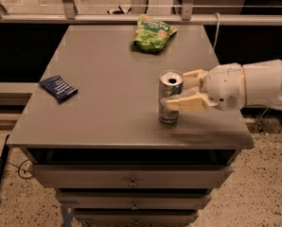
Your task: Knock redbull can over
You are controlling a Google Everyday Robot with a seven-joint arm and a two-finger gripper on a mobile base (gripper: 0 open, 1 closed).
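The redbull can [169, 97] stands upright near the front right of the grey table [108, 79]; it is slim, silver and blue with a shiny top. My gripper [182, 90] reaches in from the right at the can's height. Its fingers are closing, one finger [187, 104] lying across the can's front side and touching it, the other finger [194, 74] behind the can's right side. The can is not tipped.
A green snack bag [152, 32] lies at the table's far middle. A flat dark-blue packet [58, 88] lies at the left. The can is close to the front edge. Drawers [131, 178] sit below the tabletop. A railing runs behind.
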